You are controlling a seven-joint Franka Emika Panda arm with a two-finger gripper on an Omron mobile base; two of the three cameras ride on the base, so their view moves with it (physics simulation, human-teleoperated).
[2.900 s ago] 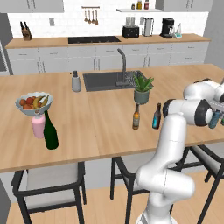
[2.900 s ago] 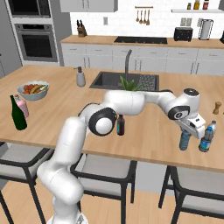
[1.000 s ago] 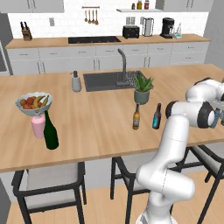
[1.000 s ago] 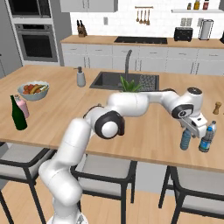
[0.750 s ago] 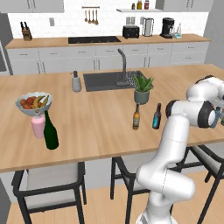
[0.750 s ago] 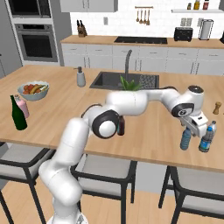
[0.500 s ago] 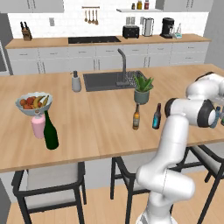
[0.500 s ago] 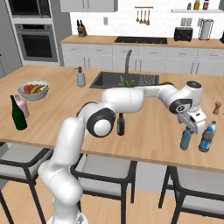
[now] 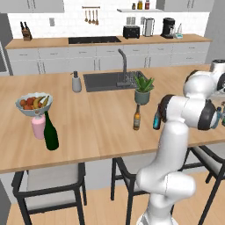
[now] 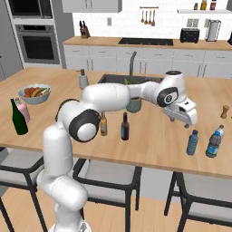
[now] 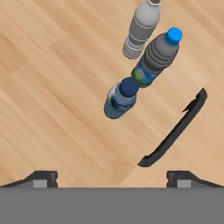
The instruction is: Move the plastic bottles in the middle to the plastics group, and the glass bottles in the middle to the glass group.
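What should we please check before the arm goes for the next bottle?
1. Claw open and holding nothing: ok.
2. Blue bottle upright beside the plastics group: ok.
3. Claw raised above those bottles, touching none: ok.
4. Amber bottle and dark bottle upright in the middle, not yet moved: ok.
5. Gap between those two wide enough for the open claw: cannot tell.
6. Bare counter beside the wine bottle for setting them down: ok.

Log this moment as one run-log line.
gripper open, empty, above counter | light-blue bottle standing beside plastics group | amber bottle, dark bottle mid-counter
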